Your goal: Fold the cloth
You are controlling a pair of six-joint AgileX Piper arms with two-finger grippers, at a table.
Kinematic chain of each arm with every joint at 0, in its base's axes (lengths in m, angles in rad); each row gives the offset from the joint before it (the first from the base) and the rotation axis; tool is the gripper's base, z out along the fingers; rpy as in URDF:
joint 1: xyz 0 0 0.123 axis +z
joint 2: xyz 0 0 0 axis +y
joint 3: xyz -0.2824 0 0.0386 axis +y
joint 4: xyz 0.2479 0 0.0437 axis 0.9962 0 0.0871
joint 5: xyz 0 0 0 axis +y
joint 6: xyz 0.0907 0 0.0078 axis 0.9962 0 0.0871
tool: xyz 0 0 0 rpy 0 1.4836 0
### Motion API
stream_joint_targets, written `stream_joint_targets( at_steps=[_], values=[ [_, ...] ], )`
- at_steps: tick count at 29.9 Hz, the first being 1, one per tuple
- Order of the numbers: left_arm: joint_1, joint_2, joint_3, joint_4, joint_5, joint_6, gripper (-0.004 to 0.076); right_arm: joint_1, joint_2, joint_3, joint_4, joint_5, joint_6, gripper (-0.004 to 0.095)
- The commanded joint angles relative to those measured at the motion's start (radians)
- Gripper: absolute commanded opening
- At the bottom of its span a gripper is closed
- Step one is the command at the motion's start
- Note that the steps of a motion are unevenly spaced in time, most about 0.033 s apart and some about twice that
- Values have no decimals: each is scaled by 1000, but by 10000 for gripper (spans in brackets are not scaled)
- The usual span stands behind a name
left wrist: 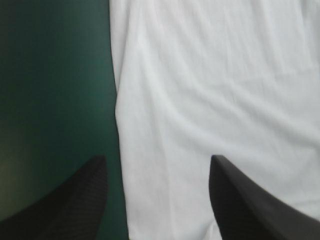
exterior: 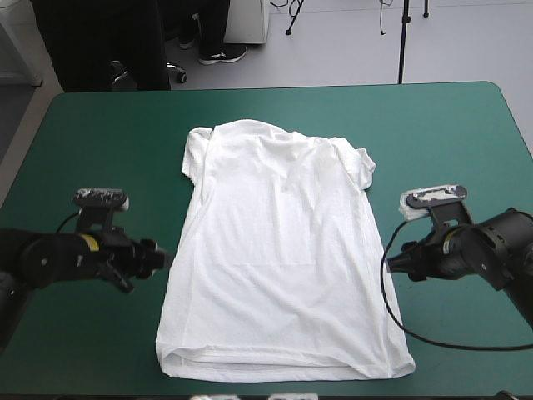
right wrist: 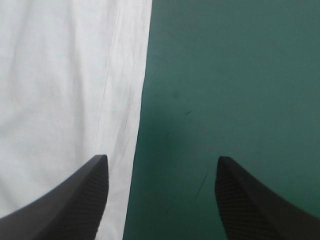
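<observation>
Here we are: the white short-sleeved T-shirt [exterior: 279, 250] lies spread flat in the middle of the teal-green covered surface [exterior: 92, 142]. Its long axis runs from the near edge to the far edge. The collar end points away toward the far edge and the hem lies close to the near edge. The body leans a little, with the hem end drifting toward the surface's right side. Up at the far end, the sleeve on the left is bunched in against the body, while the sleeve on the right sticks out a bit.

Now the left tool [exterior: 165, 260], well above the shirt's left side edge, about halfway along the body. In its wrist view its broad black fingers [left wrist: 75, 200] stand well apart and straddle that edge. One is over bare teal-green cover, the other over white fabric.

Across the way, the right tool [exterior: 391, 260] mirrors it at the shirt's right side edge, level with its partner. Its fingers [right wrist: 70, 200] are spread too, one over the cloth and one over the cover, with the shirt's edge running between them. Neither tool is pinching any fabric.
</observation>
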Motion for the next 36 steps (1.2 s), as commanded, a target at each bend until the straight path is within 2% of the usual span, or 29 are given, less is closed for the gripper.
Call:
stream_joint_targets(
  at_steps=[1,9,18,27,32,36],
  values=[
    [0,116,-116,-15,-133,0,441,-1,53,-82,-65,-79,22,590],
    [0,453,-282,42,-215,10,441,-1,240,-191,-104,-210,39,590],
    [0,743,-397,85,-256,27,441,-1,434,-316,-133,-230,39,577],
    [0,851,-443,142,-265,-5,424,-10,518,-350,-128,-257,37,577],
    [0,886,-443,117,-249,7,372,-66,569,-350,-103,-285,22,577],
    [0,896,-443,117,-246,5,280,-97,611,-354,-61,-287,-23,577]
  ],
)
